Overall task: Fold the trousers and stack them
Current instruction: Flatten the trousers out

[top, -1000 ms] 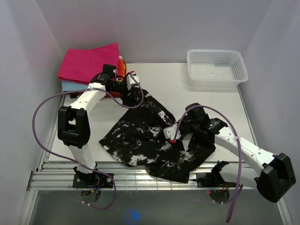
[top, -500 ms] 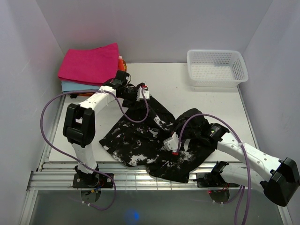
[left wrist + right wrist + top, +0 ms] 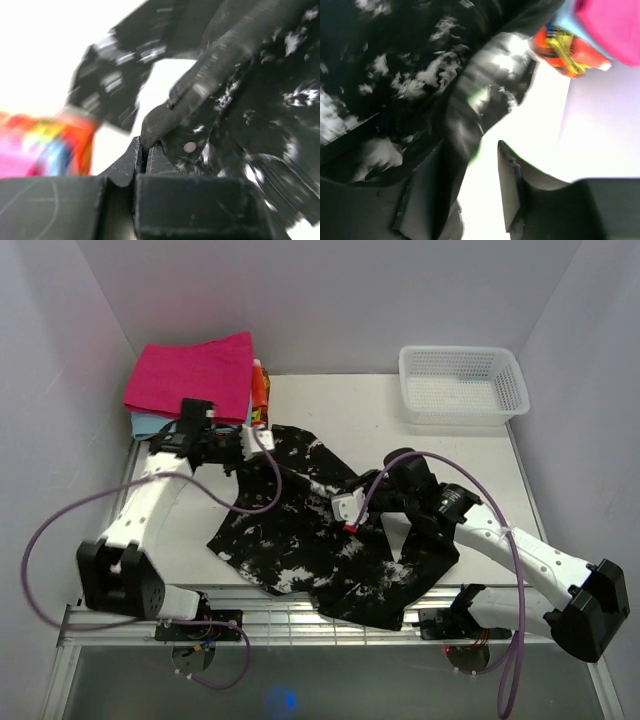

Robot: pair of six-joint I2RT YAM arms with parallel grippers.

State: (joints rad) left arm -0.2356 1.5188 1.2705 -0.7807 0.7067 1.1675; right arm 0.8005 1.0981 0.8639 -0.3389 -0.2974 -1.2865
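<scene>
The black trousers (image 3: 310, 530) with white splotches lie crumpled across the middle of the table (image 3: 360, 410), part of them hanging over the front edge. My left gripper (image 3: 256, 438) is shut on their upper-left edge, just in front of the folded stack. In the left wrist view the left gripper (image 3: 147, 147) pinches a fold of the trousers (image 3: 250, 100). My right gripper (image 3: 345, 510) hovers over the middle of the trousers. In the right wrist view the right gripper (image 3: 470, 185) is open, with bright table showing in the gap. The trousers (image 3: 395, 75) lie against its left finger.
A stack of folded cloths sits at the back left: magenta-pink cloth (image 3: 195, 375) on top, light-blue cloth (image 3: 150, 424) beneath, orange cloth (image 3: 260, 390) at its right side. A white mesh basket (image 3: 462, 385) stands at the back right. White walls enclose three sides.
My left gripper has shut on the trousers' edge and pulled it left toward the stack. My right gripper has opened, letting go of the fabric, and shifted slightly up and left.
</scene>
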